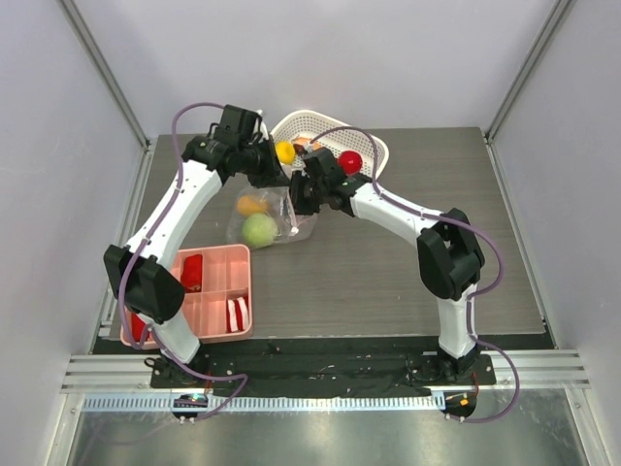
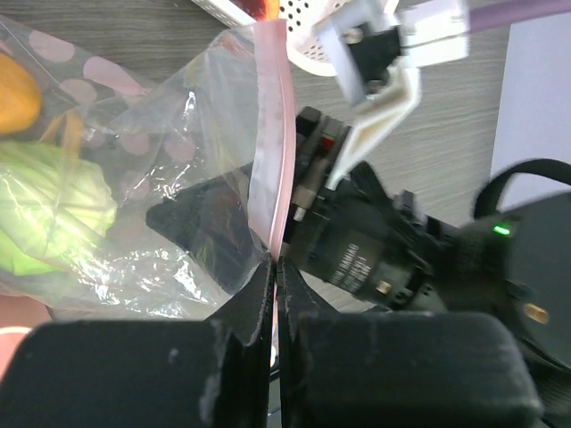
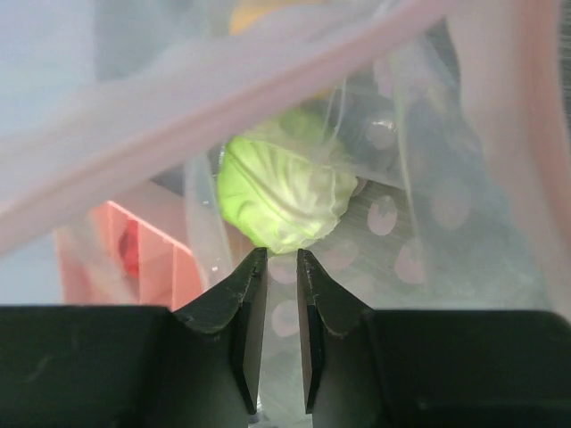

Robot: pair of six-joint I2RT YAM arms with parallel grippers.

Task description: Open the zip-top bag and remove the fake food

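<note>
While both arms lean in over the upper middle of the counter [image 1: 388,282], the zip-top bag [image 1: 291,225] is between them, just below the white basket [image 1: 374,146] in the overhead frame. The left fingers [image 2: 275,278] are pressed fully together on the bag's pink zip strip [image 2: 272,134], which rises straight up the left wrist view from their tips. The right fingers [image 3: 282,285] are drawn almost together with only a thin slot between them, and clear dotted film shows through that slot. In the left wrist view they show dark through the plastic, reaching in at the bag's mouth past the strip. Some of the fake food [image 1: 259,230] is inside the bag: a green ball [image 3: 285,192] at its lower left in the overhead frame, and an orange piece [image 1: 250,205] just above it. A yellow fruit [image 1: 285,151] and a red round fruit [image 1: 350,161] lie in the basket near the top of that frame. A pink tray [image 1: 213,250] sits at the lower left, just below the bag, with red pieces [image 1: 192,272] in its compartments.
</note>
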